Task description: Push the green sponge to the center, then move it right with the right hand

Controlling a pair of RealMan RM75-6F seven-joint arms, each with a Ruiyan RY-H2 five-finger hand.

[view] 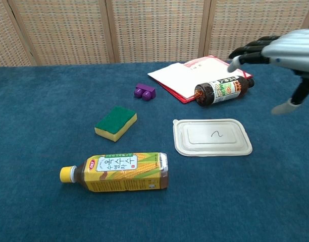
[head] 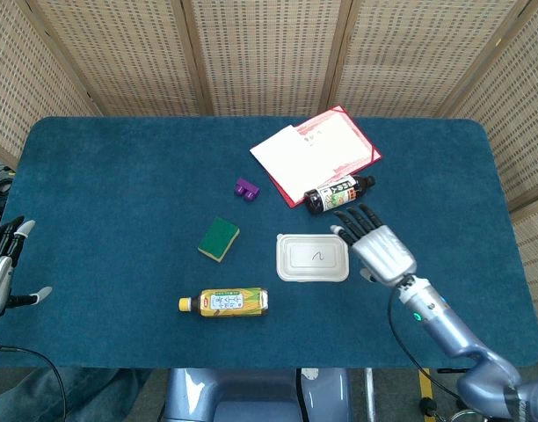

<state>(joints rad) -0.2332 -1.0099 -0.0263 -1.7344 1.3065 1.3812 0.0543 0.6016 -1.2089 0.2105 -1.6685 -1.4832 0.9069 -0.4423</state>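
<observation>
The green sponge (head: 219, 239) lies untouched left of the table's (head: 119, 167) middle, so the push is not begun, and the right hand (head: 378, 249), fingers spread and empty above the scribble-marked white lid's (head: 313, 258) right end, must cross leftward past it; the yellow bottle's label is readable.

Right hand (head: 381, 248) beside lidded container (head: 313, 258)

A table (head: 119, 176) covered in dark blue cloth fills most of the view. Behind it stands a folding screen (head: 260, 53) of woven tan panels in wooden frames. Light is even and bright, and grey floor (head: 392, 387) shows below the table's near edge.
</observation>
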